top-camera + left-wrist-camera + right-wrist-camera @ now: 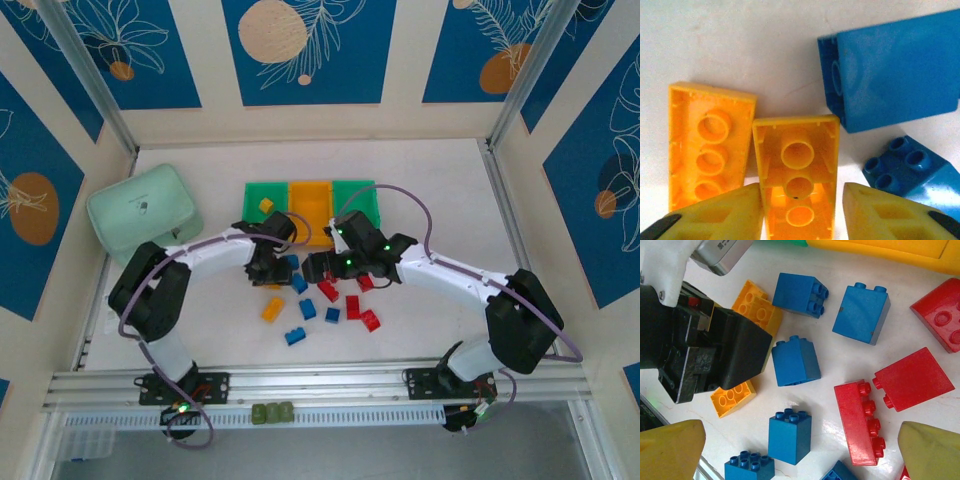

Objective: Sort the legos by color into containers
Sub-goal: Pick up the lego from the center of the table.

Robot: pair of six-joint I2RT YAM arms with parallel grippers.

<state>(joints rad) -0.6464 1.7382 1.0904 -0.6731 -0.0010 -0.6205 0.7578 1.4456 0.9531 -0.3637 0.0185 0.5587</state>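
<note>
No readable text, mint box [140, 215] mark (illegible)

Red brick [940, 315] cut off at right edge

Bright, even overhead light; soft short shadows.
Mild glare on glossy white tabletop [822, 435] beside long red plastic brick [857, 422]; upturned yellow-orange plastic brick [797, 165] slightly soft up close; yellow fingertips [670, 450] blurred in lower corners.

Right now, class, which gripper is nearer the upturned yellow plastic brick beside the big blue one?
Left. The left gripper straddles the yellow brick, one finger each side; the right gripper hangs open over a blue brick.
</note>
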